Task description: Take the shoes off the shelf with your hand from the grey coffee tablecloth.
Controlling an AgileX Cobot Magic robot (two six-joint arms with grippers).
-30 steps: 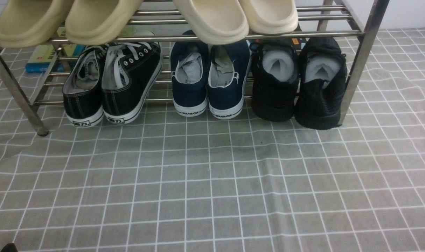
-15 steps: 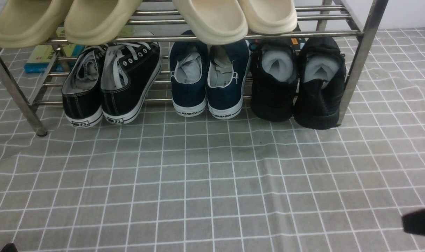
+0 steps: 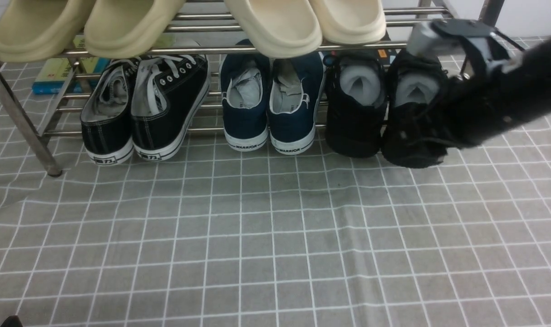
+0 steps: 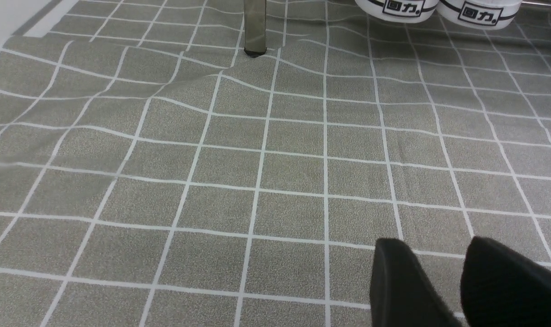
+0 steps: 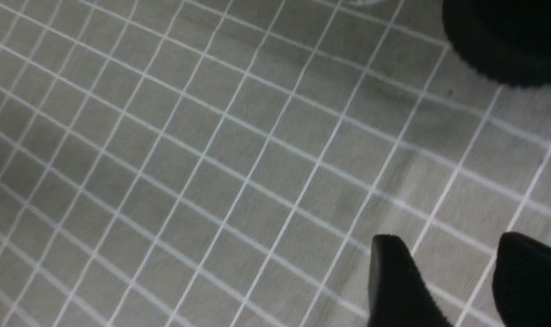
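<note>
The grey coffee tablecloth point(image 3: 275, 236) is spread out with small wrinkles; the shelf point(image 3: 28, 125) is stood on it; the black shoes point(image 3: 355, 127) are seen on its lower level at the right end, heels out; one is partly hidden by the blurry right arm point(image 3: 507, 104); the right hand point(image 5: 452, 240) is spread, nothing pinched; the left hand point(image 4: 439, 245) is spread too.

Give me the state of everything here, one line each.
shelf: upright, both tiers loaded.
tablecloth: spread, slightly wrinkled.
shoes: on lower tier, not gripped.
canvas sneakers: on lower tier.
navy slip-ons: on lower tier.
slides: on upper tier.
right gripper: open, empty, over tablecloth.
left gripper: open, empty.
</note>
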